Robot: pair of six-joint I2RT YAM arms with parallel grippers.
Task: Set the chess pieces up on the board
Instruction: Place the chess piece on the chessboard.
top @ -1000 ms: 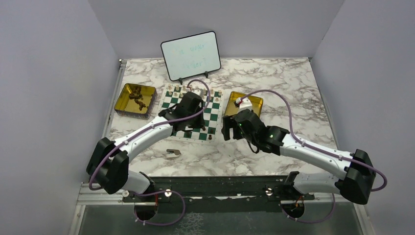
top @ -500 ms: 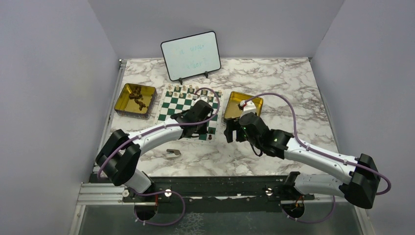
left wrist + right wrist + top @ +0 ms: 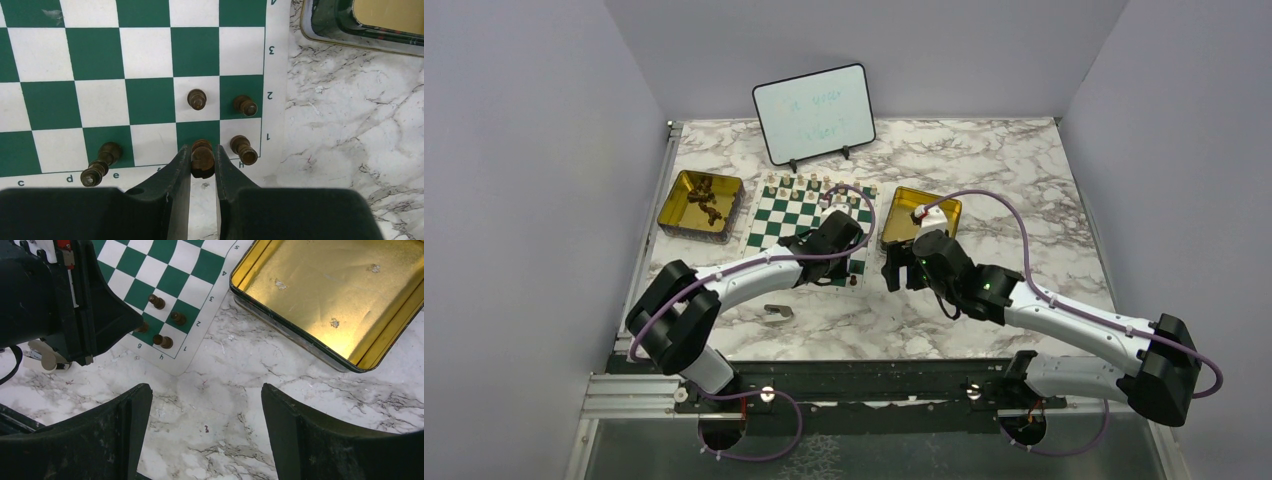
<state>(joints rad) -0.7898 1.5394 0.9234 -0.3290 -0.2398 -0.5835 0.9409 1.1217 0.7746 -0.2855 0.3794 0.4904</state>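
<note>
The right gripper [image 3: 206,395] is held spread wide above the marble table [image 3: 240,370] just off the near right corner of the board [image 3: 145,55], where a dark brown piece [image 3: 202,162], roughly upright on near-row g1, is clamped by the left gripper [image 3: 202,152].

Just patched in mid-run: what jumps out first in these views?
The left gripper is shut on a dark chess piece at the near edge of the board, beside three standing dark pieces. The right gripper hangs open over the marble table, near a gold tin.
</note>
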